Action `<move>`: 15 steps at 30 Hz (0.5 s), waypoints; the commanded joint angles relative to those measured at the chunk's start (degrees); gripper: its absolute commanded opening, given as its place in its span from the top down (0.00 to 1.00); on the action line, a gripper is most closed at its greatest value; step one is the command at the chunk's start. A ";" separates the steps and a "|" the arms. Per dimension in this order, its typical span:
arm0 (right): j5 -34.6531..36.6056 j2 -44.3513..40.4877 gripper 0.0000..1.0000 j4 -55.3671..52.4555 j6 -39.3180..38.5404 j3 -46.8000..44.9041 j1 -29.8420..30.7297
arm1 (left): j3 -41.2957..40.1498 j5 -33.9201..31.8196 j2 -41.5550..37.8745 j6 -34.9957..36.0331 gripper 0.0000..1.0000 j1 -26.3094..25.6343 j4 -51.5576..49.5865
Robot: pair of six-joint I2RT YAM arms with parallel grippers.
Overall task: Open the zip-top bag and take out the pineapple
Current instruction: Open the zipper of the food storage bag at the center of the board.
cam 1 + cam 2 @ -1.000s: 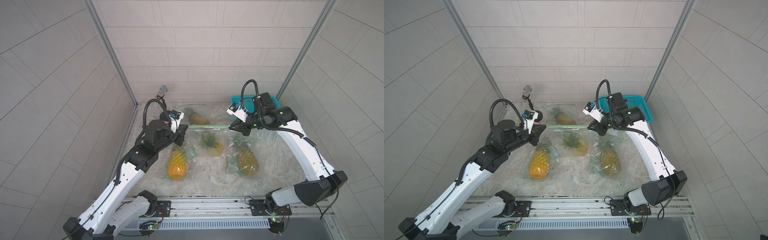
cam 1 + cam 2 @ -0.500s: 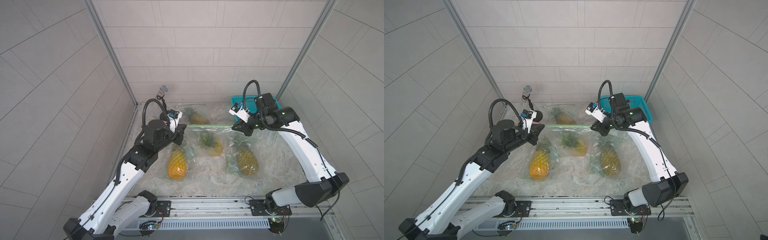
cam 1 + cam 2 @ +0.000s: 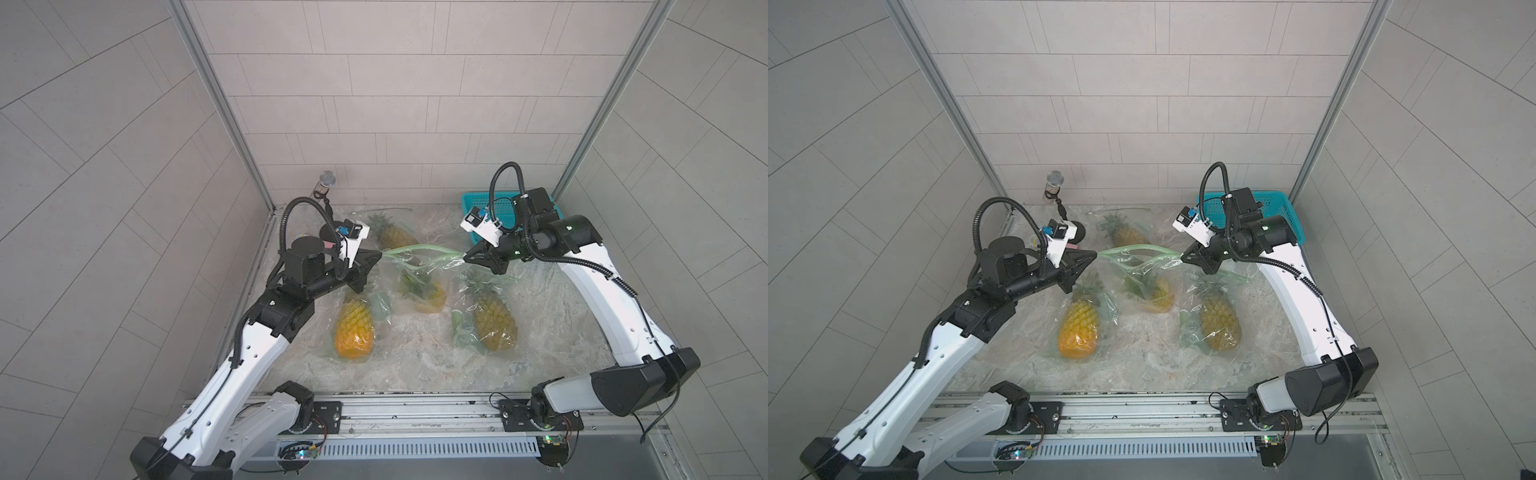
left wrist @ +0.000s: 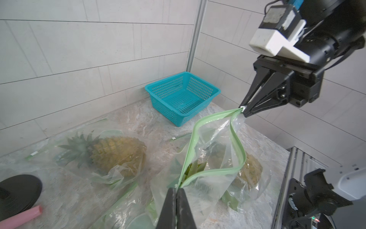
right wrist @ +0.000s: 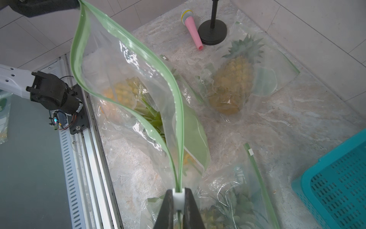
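Observation:
A clear zip-top bag (image 3: 419, 276) with a green zip strip (image 3: 415, 249) hangs between my two grippers above the table's middle. My left gripper (image 3: 379, 254) (image 4: 176, 189) is shut on one end of the strip. My right gripper (image 3: 465, 257) (image 5: 178, 191) is shut on the white slider (image 5: 178, 198) at the other end. The strip's two sides stand apart, so the mouth gapes. Inside lies the pineapple (image 3: 428, 293), its green leaves (image 5: 153, 117) pointing up toward the mouth.
Three more bagged pineapples lie around: front left (image 3: 355, 328), front right (image 3: 494, 322) and at the back (image 3: 395, 235). A teal basket (image 3: 478, 208) stands in the back right corner. A microphone stand (image 3: 327, 179) and a pink toy microphone (image 5: 192, 27) are at the back left.
The green zip strip was taut and straight a second ago. It now sags with its two sides apart. Both grippers stay shut and have shifted only slightly.

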 commanded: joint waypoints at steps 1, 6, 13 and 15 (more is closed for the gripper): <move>-2.74 -1.31 0.96 0.41 -1.23 -1.09 0.39 | 0.81 7.60 0.97 0.51 1.00 0.22 3.23; -2.65 -0.73 0.96 1.47 -0.29 -1.19 1.00 | 1.53 9.69 2.49 -0.36 1.00 0.21 3.14; -1.37 -2.41 0.80 5.24 3.33 -0.49 1.74 | 1.85 7.65 2.46 0.09 1.00 0.21 1.71; -0.52 -3.22 0.75 7.15 4.78 -0.34 2.39 | 1.96 7.13 2.36 0.61 1.00 0.21 0.97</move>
